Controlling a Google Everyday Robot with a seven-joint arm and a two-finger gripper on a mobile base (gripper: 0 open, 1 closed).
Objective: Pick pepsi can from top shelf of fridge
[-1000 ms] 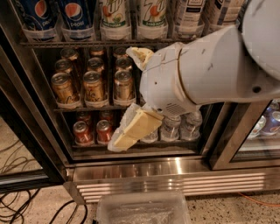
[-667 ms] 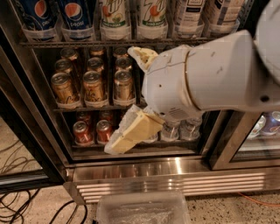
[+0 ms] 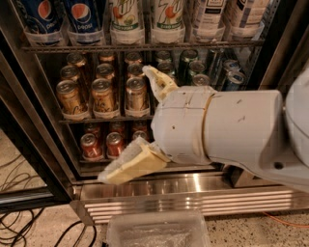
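Note:
Two blue pepsi cans (image 3: 82,18) (image 3: 41,14) stand at the left of the top shelf (image 3: 145,47) of the fridge (image 3: 29,125), whose door is open. Only their lower parts show. My gripper (image 3: 142,125) hangs well below that shelf, in front of the middle rack. It is open, with one cream finger (image 3: 159,83) up and the other finger (image 3: 130,166) low, and nothing is held between them. The big white arm (image 3: 227,130) covers the right of the lower racks.
White-green 7up cans (image 3: 126,19) and pale cans stand right of the pepsi cans. Gold cans (image 3: 102,96) fill the middle rack, with red cans (image 3: 91,144) below and dark green cans (image 3: 193,60) to the right. A clear plastic bin (image 3: 157,230) and cables (image 3: 19,226) lie on the floor.
The arm has swung left and a little lower, so it covers less of the middle rack's right side. The lower finger tip has dropped toward the steel base panel. The fingers stay open.

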